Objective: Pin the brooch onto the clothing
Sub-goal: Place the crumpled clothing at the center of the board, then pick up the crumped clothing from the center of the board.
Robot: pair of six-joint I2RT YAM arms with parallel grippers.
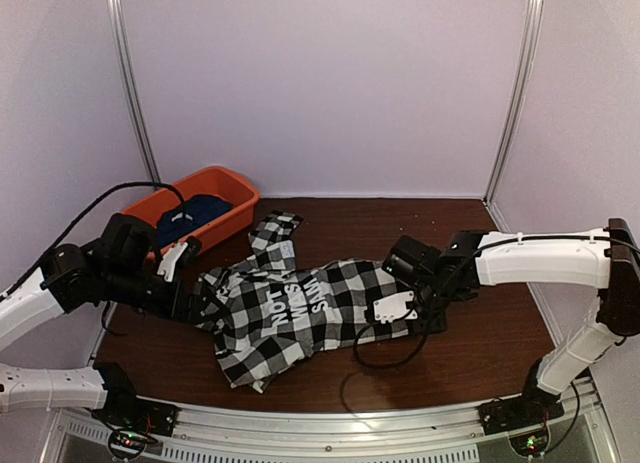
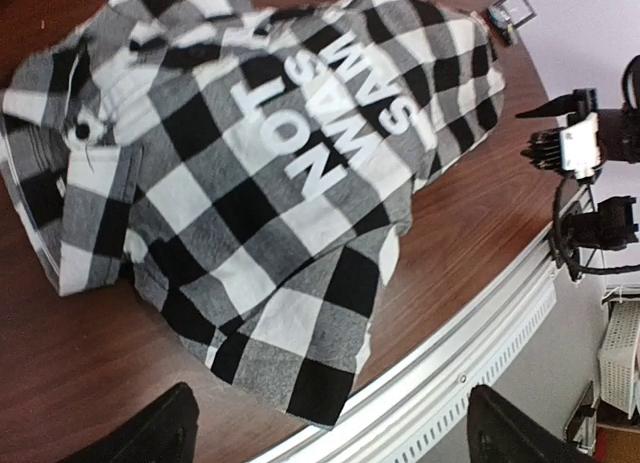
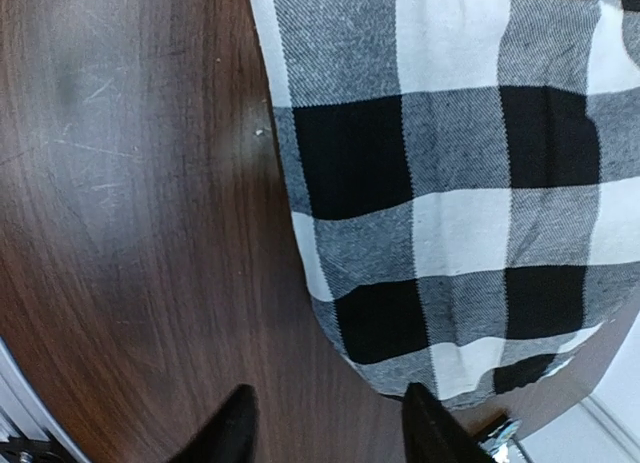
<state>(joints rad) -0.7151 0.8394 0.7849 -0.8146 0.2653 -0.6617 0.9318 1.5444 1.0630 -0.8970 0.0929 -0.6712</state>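
The clothing (image 1: 275, 313), a black-and-white checked shirt with white block lettering (image 2: 330, 118), lies spread on the brown table. My left gripper (image 1: 195, 305) hovers at its left end. In the left wrist view that gripper (image 2: 330, 438) is wide open, with the shirt hem and table rail below it and nothing held. My right gripper (image 1: 418, 323) is at the shirt's right end. In the right wrist view it (image 3: 330, 433) stands open over bare wood, one fingertip (image 3: 430, 433) at the shirt's hem (image 3: 450, 363). A small shiny metal piece, possibly the brooch (image 3: 500, 438) (image 2: 510, 11), lies just off that hem.
An orange bin (image 1: 235, 215) at the back left holds a dark navy garment (image 1: 195, 211). A black cable (image 1: 380, 361) hangs in a loop from my right gripper in front of the shirt's right end. The metal rail (image 1: 330, 418) runs along the near edge.
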